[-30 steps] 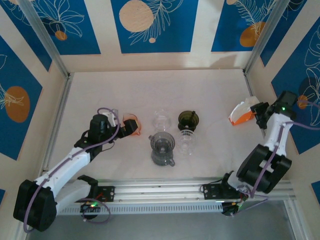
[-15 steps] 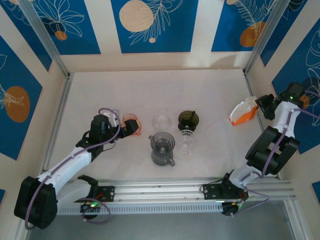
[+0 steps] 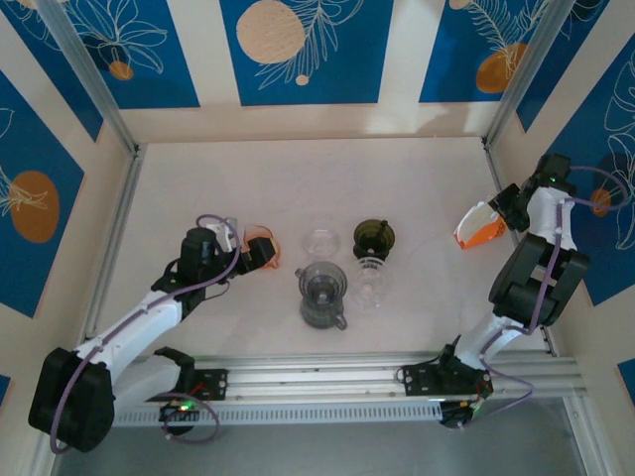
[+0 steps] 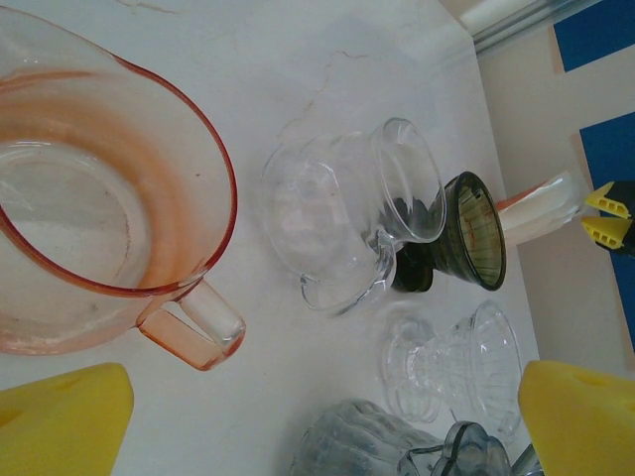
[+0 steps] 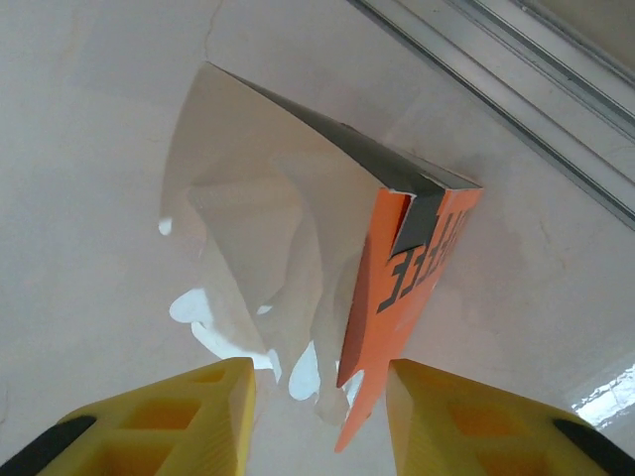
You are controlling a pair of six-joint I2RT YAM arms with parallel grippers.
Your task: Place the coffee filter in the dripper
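At the near edge of the table (image 3: pixel 248 178), the left arm reaches forward and its left gripper (image 3: pixel 260 252) hovers just above a pink glass dripper (image 3: pixel 255 233). In the left wrist view its yellow fingers (image 4: pixel 60 416) are spread wide with nothing between them, and the pink glass dripper (image 4: pixel 109 228) stands upright just ahead, handle turned toward the camera.

Right of it, mid-table, four more stand close together. Nearest are a smoky grey dripper (image 3: pixel 322 293) and a clear ribbed dripper (image 3: pixel 372 280). Just behind them are a clear glass dripper (image 3: pixel 320 241) and a dark olive dripper (image 3: pixel 374 236).

Farther off, by the right wall, an orange box (image 3: pixel 478 226) lies on its side, well apart from all the drippers, with the white paper filters (image 5: pixel 263 233) fanning out of its open end. The right gripper (image 3: pixel 509 206) points at it. In the right wrist view the right gripper (image 5: pixel 322 402) has its jaws parted, one yellow finger (image 5: pixel 189 421) on each side of the box's (image 5: pixel 417 263) near corner. Whether either touches it, I cannot tell; nothing is gripped.
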